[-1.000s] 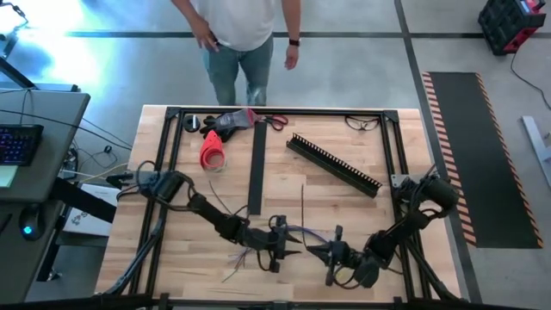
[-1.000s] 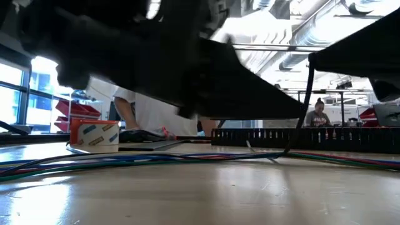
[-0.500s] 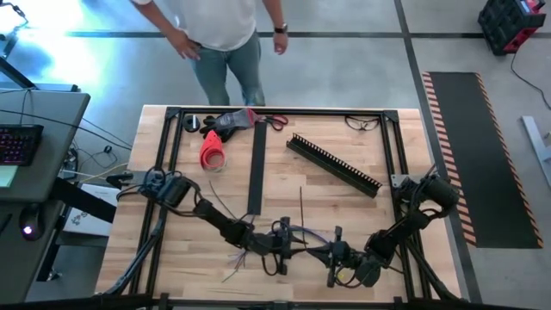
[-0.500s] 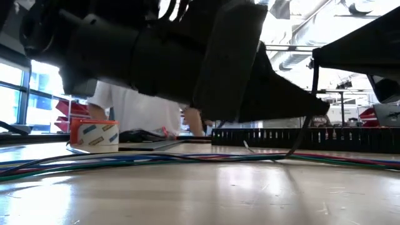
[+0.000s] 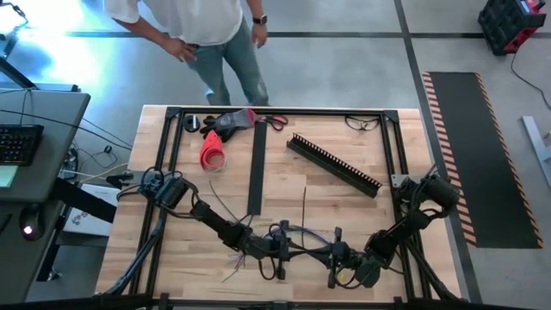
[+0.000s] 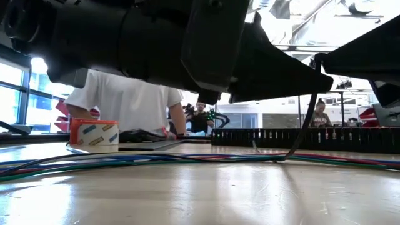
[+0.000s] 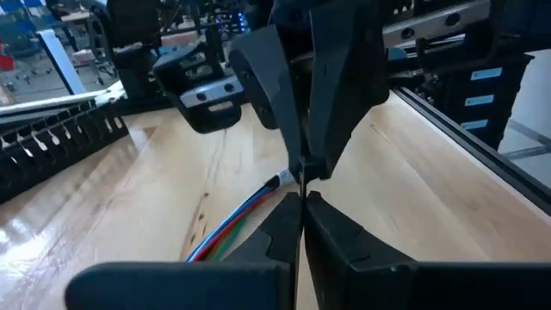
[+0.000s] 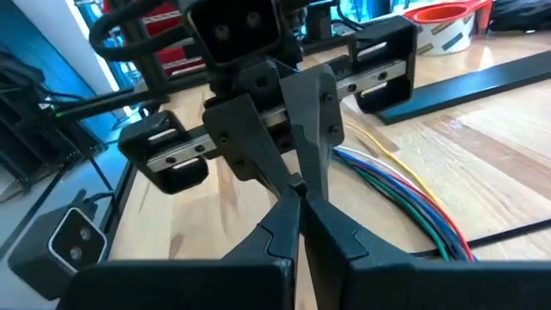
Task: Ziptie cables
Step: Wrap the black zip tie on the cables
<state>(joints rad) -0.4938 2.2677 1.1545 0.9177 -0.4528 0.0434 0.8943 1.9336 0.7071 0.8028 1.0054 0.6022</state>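
- Two end effectors meet tip to tip at the near-centre of the table [image 5: 362,224], right over the cables [image 6: 156,159].
- Left end effector [image 5: 288,250]: fingers pressed together. Right end effector [image 5: 320,253]: pressed together too, nose to nose with it. What sits between the tips is too small to tell.
- Cables lie flat on the wood under both arms, coloured strands fanning out beside the fingertips, loose ends splayed near the left arm.
- One thin black strip [image 6: 304,125] hangs from the tips to the bundle; likely the tie.
- Risk, I'd say: both pinches crowd one spot, so a pull could slip the strip free or drag the bundle sideways.
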